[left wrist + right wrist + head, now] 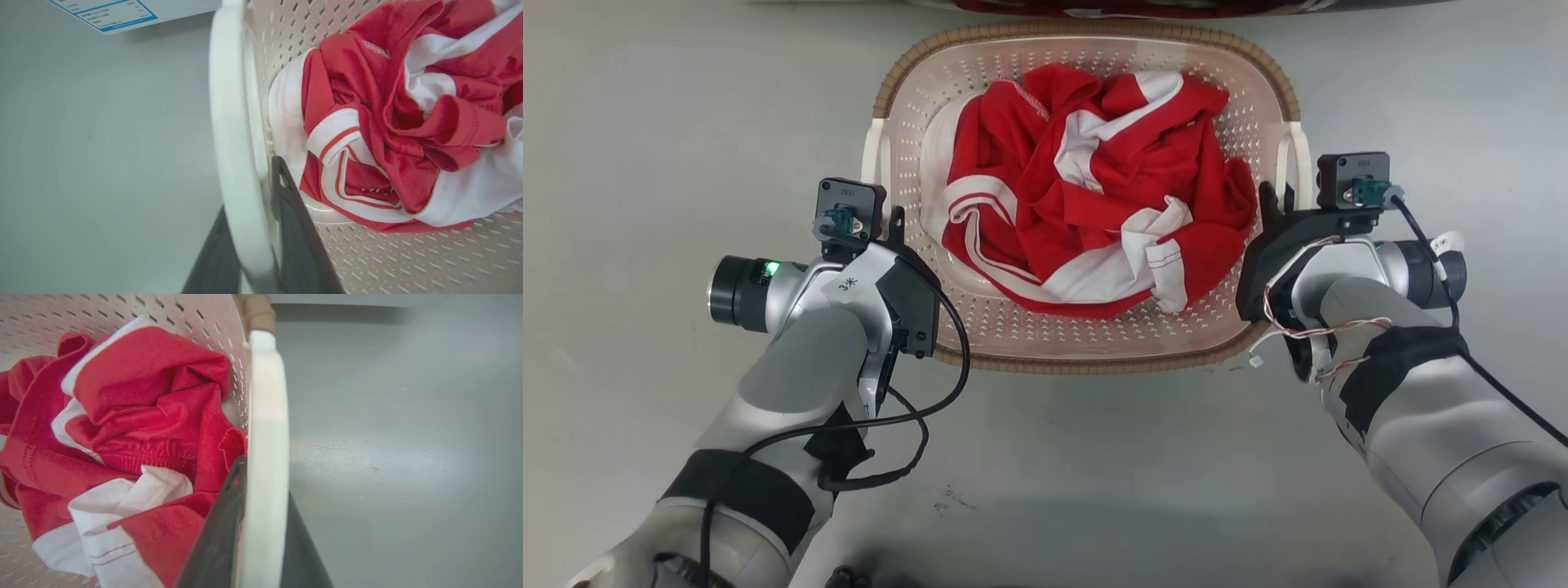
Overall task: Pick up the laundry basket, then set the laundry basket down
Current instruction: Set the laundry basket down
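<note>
Clothes lie in the laundry basket.

Print on the label, up-left of the left gripper, can't be read; its top is cut off too.

smooth pale grey floor with the laundry basket on or just above it, contact unclear.
</note>
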